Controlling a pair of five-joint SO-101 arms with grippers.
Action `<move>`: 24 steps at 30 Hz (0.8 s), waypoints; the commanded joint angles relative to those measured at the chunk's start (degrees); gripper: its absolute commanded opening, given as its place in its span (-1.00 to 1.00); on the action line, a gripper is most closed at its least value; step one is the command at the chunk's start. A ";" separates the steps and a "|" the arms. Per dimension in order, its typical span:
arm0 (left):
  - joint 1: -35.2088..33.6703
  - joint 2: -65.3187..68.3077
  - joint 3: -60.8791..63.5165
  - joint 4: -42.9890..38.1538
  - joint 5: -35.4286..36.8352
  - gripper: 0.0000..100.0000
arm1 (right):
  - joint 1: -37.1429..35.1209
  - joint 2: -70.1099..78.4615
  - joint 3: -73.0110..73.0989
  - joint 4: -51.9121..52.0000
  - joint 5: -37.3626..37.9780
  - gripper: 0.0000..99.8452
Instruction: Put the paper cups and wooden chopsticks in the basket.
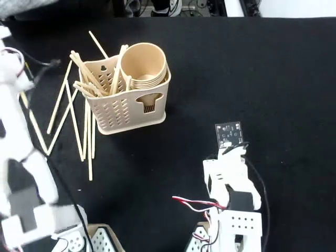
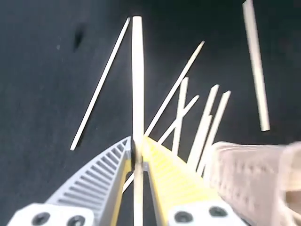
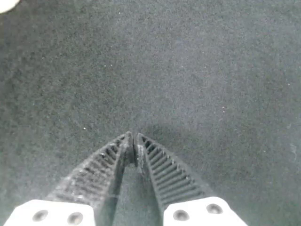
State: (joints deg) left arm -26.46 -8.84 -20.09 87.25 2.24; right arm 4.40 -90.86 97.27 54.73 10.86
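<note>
A beige slotted basket (image 1: 126, 110) stands left of the table's middle, and its wall (image 2: 249, 174) is close beside my left gripper. Stacked paper cups (image 1: 144, 63) sit in one side of it, and several wooden chopsticks (image 1: 86, 76) lean in the other. More loose chopsticks (image 1: 86, 131) lie fanned on the black cloth left of the basket (image 2: 207, 122). My left gripper (image 2: 137, 143) is shut on one chopstick (image 2: 137, 70), which sticks out straight ahead of its fingertips above the cloth. My right gripper (image 3: 131, 137) is shut on nothing, low over bare cloth.
The right arm (image 1: 231, 178) stands at the near edge, right of centre, well away from the basket. The left arm (image 1: 21, 157) rises along the left edge. Black cloth (image 1: 252, 79) covers the table. White ribbed parts (image 1: 100, 239) sit at the near edge.
</note>
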 commanded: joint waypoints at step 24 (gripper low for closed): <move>20.53 -58.20 55.52 -72.35 11.16 -0.94 | -0.53 -0.57 -0.13 0.18 0.26 -0.98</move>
State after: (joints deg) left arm -6.59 -65.98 34.24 15.52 8.13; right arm 4.40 -90.86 97.27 54.73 10.86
